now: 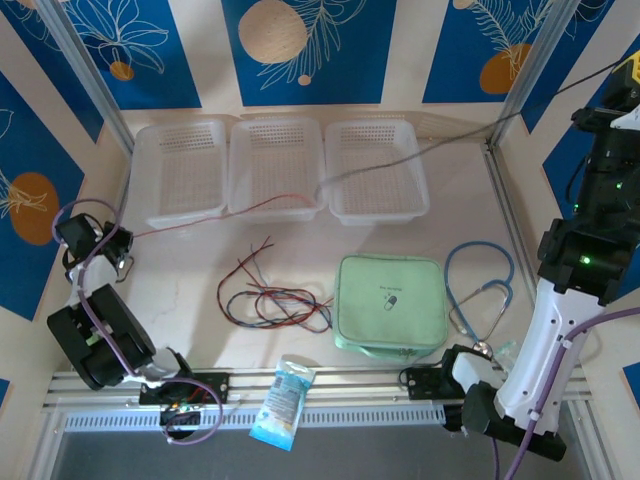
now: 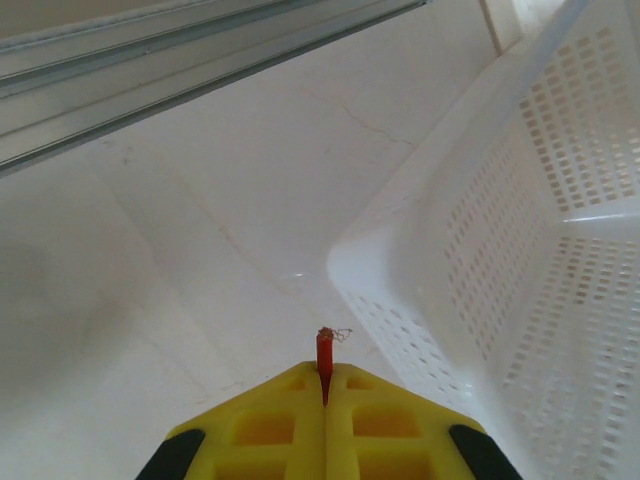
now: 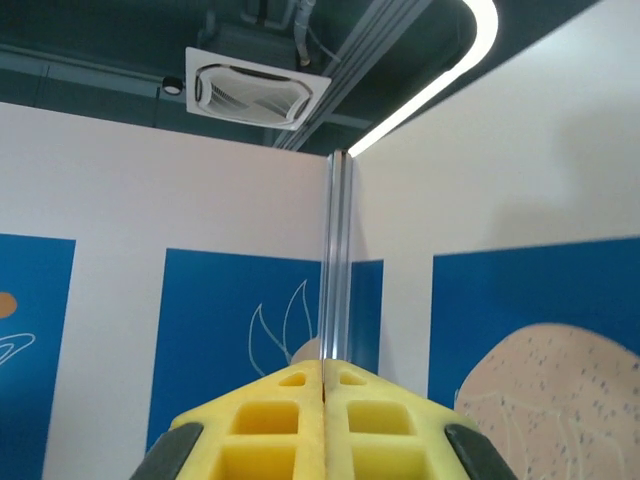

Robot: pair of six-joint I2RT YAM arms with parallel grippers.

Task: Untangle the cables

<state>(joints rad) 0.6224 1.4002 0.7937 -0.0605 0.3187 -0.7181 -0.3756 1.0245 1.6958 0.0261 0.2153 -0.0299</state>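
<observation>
Yellow fingers [image 2: 280,425] of the left gripper [image 2: 325,375] are pressed fully together, pinching the frayed end of a red cable [image 2: 324,348]. This gripper sits near the left edge of the table [image 1: 200,290], just beside the near left corner of the left white basket [image 1: 180,170]. From it the red cable [image 1: 220,215] runs taut along the front of the left basket to the near rim of the middle basket [image 1: 275,165].

Right gripper [image 3: 324,368]: jaws also fully together, raised above the far right corner and aimed at the wall panels; nothing shows between the fingers. A thin grey cable [image 1: 420,150] leads from that arm's direction across the right basket [image 1: 375,170]; whether it is gripped cannot be told.

Remaining cables [image 1: 275,295], red, black and blue-grey, lie in a loose tangle at the centre of the table, left of a green pouch [image 1: 390,305]. A light-blue cord [image 1: 480,290] lies right of the pouch. A small packet [image 1: 283,400] overhangs the near edge.
</observation>
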